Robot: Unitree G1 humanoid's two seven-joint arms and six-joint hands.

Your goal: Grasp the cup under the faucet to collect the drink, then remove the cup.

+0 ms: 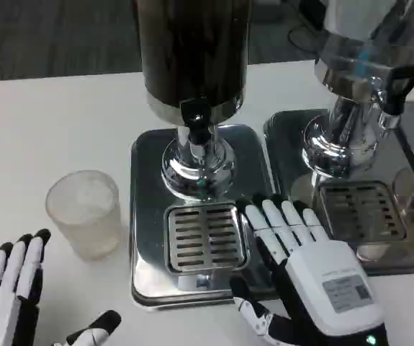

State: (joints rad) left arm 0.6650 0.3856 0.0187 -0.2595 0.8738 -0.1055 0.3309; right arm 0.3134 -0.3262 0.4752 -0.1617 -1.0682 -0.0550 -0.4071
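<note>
Head view: cup (86, 213) on tabletop (48, 130) left of drip tray (205, 238), not yet under faucet (196, 122); left hand (9, 292) spread, empty; right hand (315, 277) flat beside tray, empty; grasping, filling, removing all remaining.

We see a frosted, translucent plastic cup (84, 213), a glossy chrome dispenser base (198, 162), and a polished slotted metal drip grate (205, 238).
</note>
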